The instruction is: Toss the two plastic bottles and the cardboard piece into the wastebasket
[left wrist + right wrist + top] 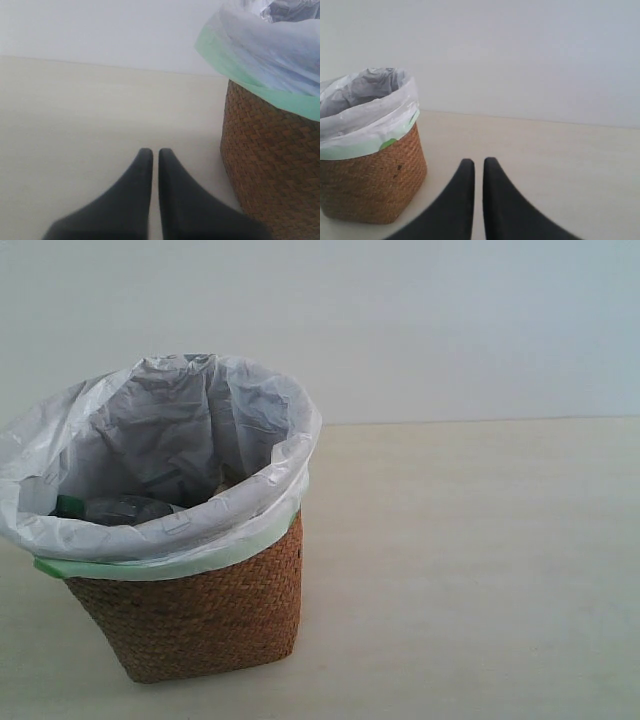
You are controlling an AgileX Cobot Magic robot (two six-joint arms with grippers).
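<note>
The brown wicker wastebasket (200, 615) stands at the left of the exterior view, lined with a crinkled white bag that has a green edge. Inside it lies a clear bottle (120, 508) with a green cap. The second bottle and the cardboard piece are hidden or out of view. Neither gripper shows in the exterior view. My left gripper (155, 151) is shut and empty above the bare table, with the wastebasket (272, 170) close beside it. My right gripper (478, 161) is shut and empty too, a little further from the wastebasket (372, 185).
A pale beige table (470, 570) runs back to a plain white wall (450, 320). Nothing else lies on the table in any view.
</note>
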